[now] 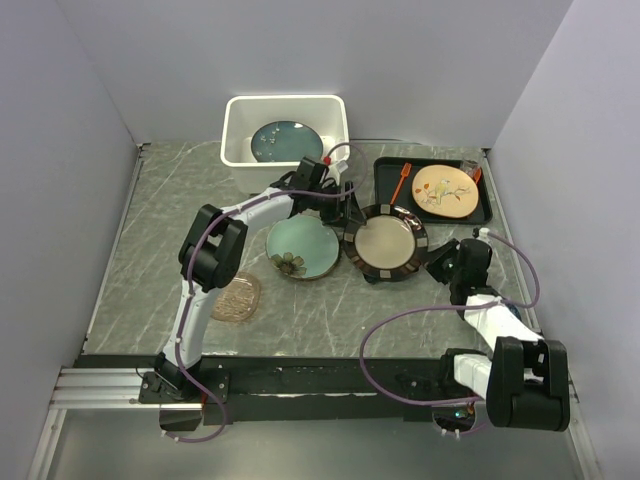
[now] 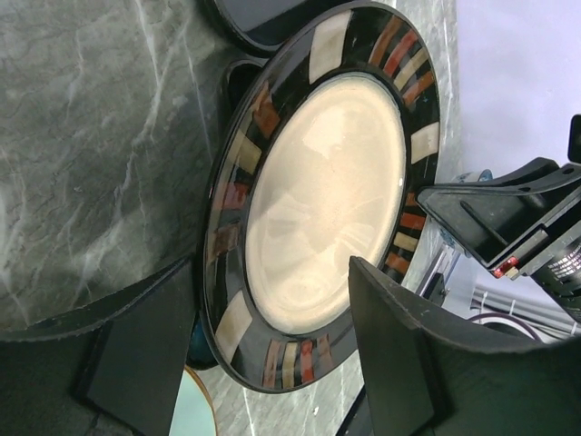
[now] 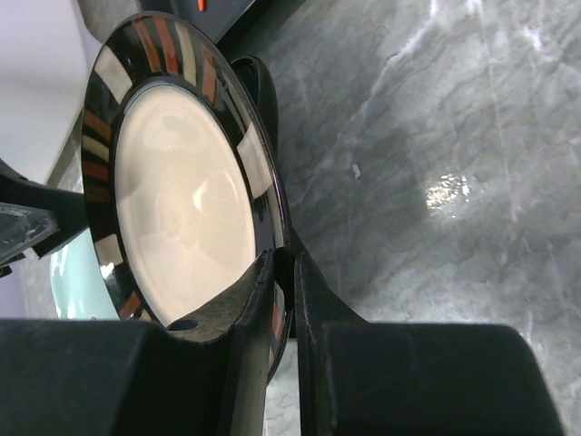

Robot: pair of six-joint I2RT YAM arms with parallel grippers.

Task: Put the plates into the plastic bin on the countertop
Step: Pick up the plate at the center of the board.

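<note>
The dark-rimmed cream plate (image 1: 385, 243) lies mid-table. My right gripper (image 1: 437, 262) is shut on its right rim, and in the right wrist view the fingers (image 3: 263, 300) pinch the edge of the plate (image 3: 182, 200). My left gripper (image 1: 348, 205) stands open at the plate's left side, with the plate's rim (image 2: 272, 363) between its spread fingers (image 2: 399, 354) and a gap on each side. The white plastic bin (image 1: 232, 130) at the back holds a dark teal plate (image 1: 285, 140). A pale green flowered plate (image 1: 303, 248) and an amber glass plate (image 1: 237, 297) lie on the countertop.
A black tray (image 1: 385, 190) at the back right carries a tan round plate (image 1: 443, 190) and an orange utensil (image 1: 400, 180). Grey walls close in the left, back and right sides. The left arm stretches from its base across the green plate's left side.
</note>
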